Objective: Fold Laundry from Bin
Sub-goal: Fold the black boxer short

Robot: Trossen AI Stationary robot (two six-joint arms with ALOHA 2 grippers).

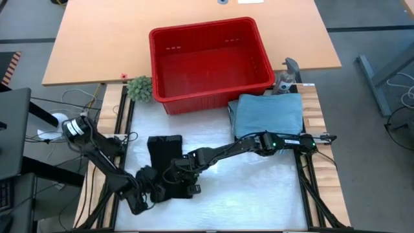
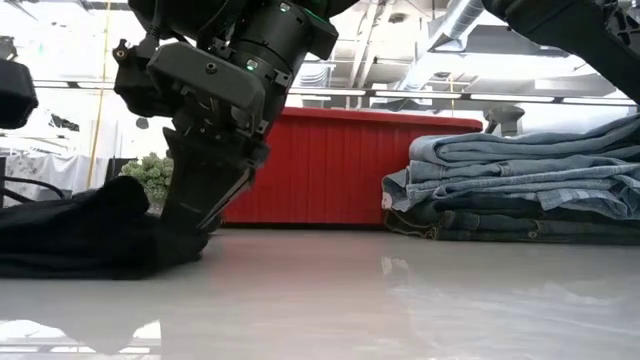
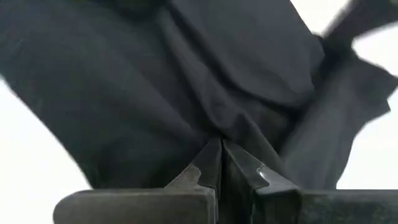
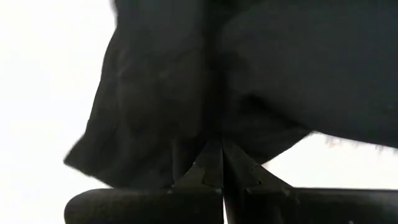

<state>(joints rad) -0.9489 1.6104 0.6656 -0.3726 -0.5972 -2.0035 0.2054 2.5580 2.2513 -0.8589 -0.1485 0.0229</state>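
Note:
A black garment (image 1: 165, 150) lies bunched on the white table top, near its left front. Both grippers are at the garment's near end. My left gripper (image 1: 150, 189) comes in from the table's left and is shut on the cloth (image 3: 186, 93). My right gripper (image 1: 176, 176) reaches across from the right, slants down and is shut on the cloth too (image 2: 100, 235). The red bin (image 1: 200, 29) stands behind, at the table's far edge. A stack of folded denim (image 1: 268, 113) rests on the table to the right of the bin. My left gripper has a raised fold of the black garment (image 3: 219, 132) between its shut fingertips, coming at it slanting down. One layer or several, I cannot tell. The rest of the cloth spreads slack beyond the fingers. My right gripper has the black garment's gathered edge (image 4: 214, 130) at its shut fingertips, slanting down from the table's right. In the low view the fingers (image 2: 200, 215) reach down to the cloth where it lies on the table. The cloth around them is slack and wrinkled.
A small green plant (image 1: 139, 87) stands left of the bin (image 2: 330, 165). The denim stack (image 2: 520, 190) takes up the far right. The white table top (image 1: 259, 188) is bare to the right of the garment and in front of the denim.

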